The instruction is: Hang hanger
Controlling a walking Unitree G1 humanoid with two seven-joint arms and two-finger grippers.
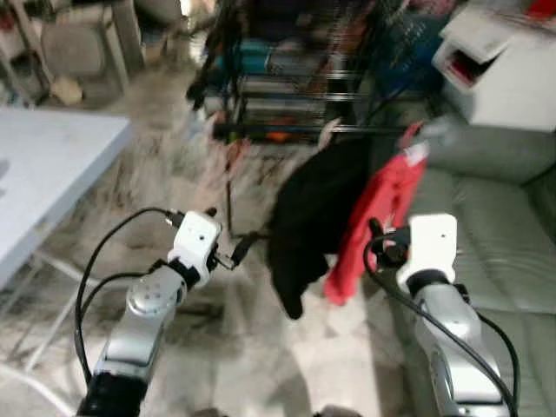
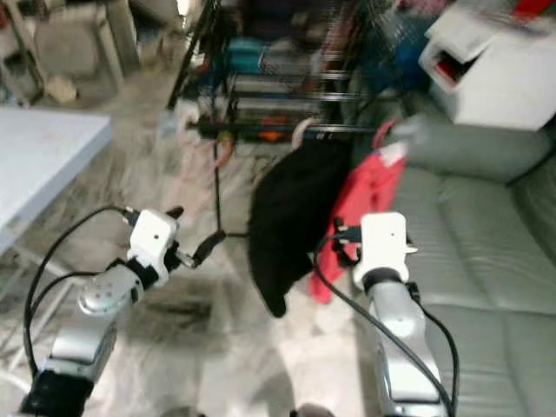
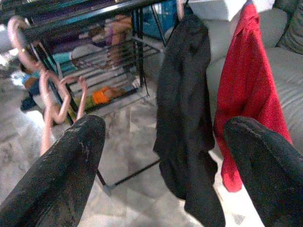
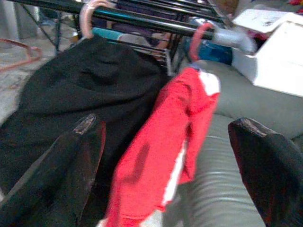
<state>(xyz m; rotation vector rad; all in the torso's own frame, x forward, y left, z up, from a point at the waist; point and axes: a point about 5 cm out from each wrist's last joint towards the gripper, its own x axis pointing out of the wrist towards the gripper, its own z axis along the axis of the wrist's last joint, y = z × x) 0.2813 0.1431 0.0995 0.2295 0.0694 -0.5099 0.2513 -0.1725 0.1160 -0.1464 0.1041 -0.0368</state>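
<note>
Both grippers are raised before the drying rack's rail [image 1: 295, 130], and each stands wide open with nothing between its fingers. Ahead of the right gripper [image 4: 165, 165], between and beyond its jaws, hang two garments on hangers — a black garment [image 4: 71, 90] and a red garment [image 4: 165, 142], side by side and touching. Beyond the left gripper [image 3: 161, 156], off its one jaw, a pink empty hanger [image 3: 52, 99] hangs on the same rail, with what looks like a second beside it; the blur stops a sure count. The risk, I judge: a careless reach could snag cloth and drag a hanger off the rail, or knock the loose pink one down.
</note>
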